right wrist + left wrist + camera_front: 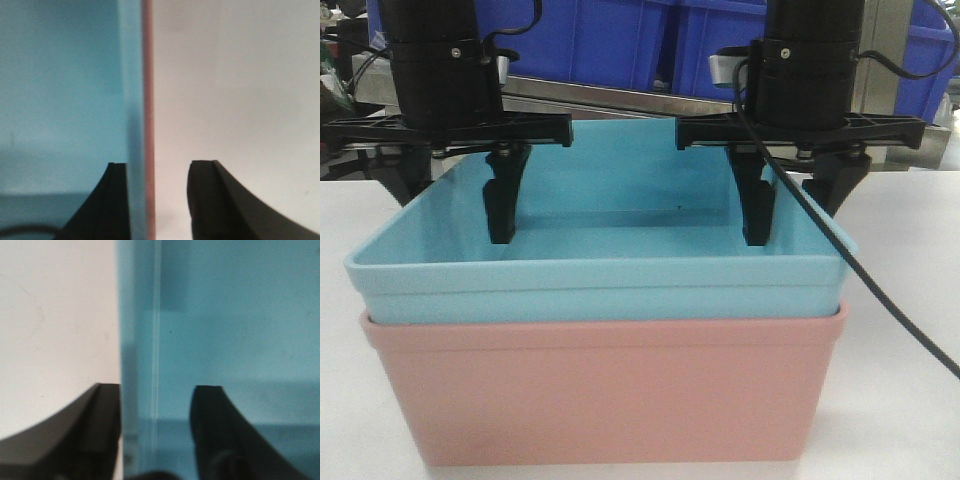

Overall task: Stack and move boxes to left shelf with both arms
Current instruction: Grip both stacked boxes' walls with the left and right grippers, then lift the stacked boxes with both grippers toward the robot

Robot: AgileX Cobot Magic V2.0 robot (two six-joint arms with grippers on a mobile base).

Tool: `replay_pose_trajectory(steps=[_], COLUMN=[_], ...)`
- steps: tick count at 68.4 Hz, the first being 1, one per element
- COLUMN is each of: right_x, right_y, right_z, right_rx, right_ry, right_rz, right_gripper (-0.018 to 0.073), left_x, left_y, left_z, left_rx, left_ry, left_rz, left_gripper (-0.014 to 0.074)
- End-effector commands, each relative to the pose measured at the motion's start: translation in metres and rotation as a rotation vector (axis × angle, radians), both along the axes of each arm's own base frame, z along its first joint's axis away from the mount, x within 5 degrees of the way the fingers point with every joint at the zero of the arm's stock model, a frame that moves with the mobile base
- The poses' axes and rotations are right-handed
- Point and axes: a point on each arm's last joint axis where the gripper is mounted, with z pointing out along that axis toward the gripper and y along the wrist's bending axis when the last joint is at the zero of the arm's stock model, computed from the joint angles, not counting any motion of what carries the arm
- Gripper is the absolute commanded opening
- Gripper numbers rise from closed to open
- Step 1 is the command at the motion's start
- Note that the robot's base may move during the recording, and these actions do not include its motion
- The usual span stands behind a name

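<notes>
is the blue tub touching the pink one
Touching. Front view: the blue tub sits nested in the pink tub, rim resting on rim.

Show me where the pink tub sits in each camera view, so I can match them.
Front view: pink tub fills the lower centre, under the light blue tub.
Left wrist: not in view; only blue wall and white table show.
Right wrist: pink tub is a thin vertical strip between blue wall and table.
Shared landmark: the light blue tub, in all three.
</notes>
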Motion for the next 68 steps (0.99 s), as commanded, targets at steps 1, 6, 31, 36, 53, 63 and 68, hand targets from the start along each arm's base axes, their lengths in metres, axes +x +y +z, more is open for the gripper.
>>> replay_pose_trajectory(steps=[1,6,31,36,53,63,68], right_x=[-0.001,-0.001,-0.001,-0.001,-0.001,-0.003,-0.005], right_y=[-0.003,-0.003,-0.003,-0.003,-0.003,-0.004,-0.005], right_z=[0.028,0.028,0.028,0.028,0.028,0.029,0.030], right_rx=[0.034,0.033,0.035,0.035,0.034,0.022,0.012], right_ry=[-0.080,-0.078,-0.082,-0.083,-0.082,-0.056,-0.035], right_rz=[0.004,0.005,0.004,0.004,0.005,0.005,0.005], right_gripper=[0.0189,0.0091,0.0056,0.0056,0.0056,0.0056,0.0056], left_x=[-0.002,-0.001,-0.001,-0.001,-0.002,-0.003,-0.003], left_y=[0.001,0.001,0.001,0.001,0.000,-0.002,-0.002], left_z=[0.027,0.027,0.027,0.027,0.027,0.032,0.038], left_rx=[-0.036,-0.040,-0.039,-0.039,-0.051,-0.066,-0.062], left_ry=[-0.077,-0.086,-0.083,-0.083,-0.080,-0.059,-0.051], left_rz=[-0.002,-0.002,-0.002,-0.002,0.001,0.005,0.003], left_gripper=[0.0034,-0.0009,-0.0003,-0.0003,-0.0003,-0.0003,-0.0003])
